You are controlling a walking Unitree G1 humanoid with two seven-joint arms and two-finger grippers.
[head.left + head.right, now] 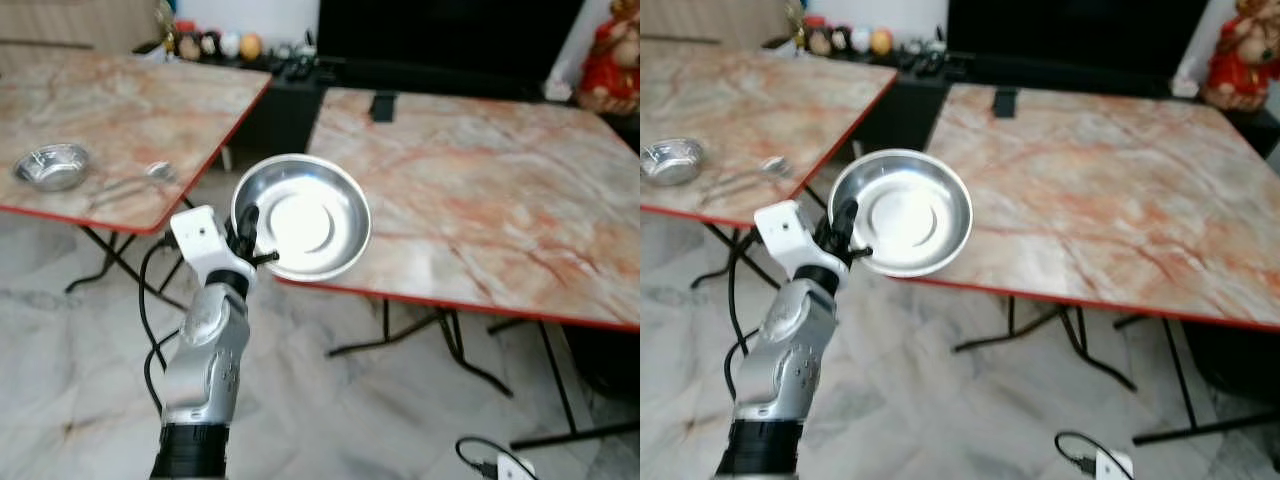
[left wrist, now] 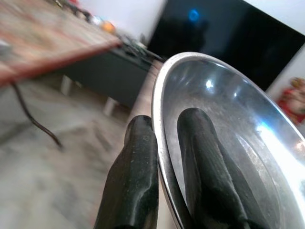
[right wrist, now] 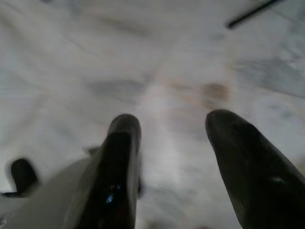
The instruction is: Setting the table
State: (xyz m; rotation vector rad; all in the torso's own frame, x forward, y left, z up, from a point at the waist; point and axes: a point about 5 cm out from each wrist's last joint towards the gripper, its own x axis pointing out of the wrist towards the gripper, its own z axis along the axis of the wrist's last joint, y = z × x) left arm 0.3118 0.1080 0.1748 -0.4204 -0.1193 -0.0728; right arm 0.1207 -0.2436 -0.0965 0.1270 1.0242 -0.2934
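- A shiny silver plate (image 1: 305, 215) is being gripped by the black-fingered left gripper (image 1: 247, 243).
- A pink-and-cream marbled top with a red edge is being shown by the table (image 1: 480, 210).
- Grey-white marbling is being displayed by the floor (image 1: 330, 420).

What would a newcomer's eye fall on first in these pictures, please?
The shiny steel plate, gripped by its rim in the left gripper over the near edge of the marble table. Next, the small steel bowl on the other table to the left.
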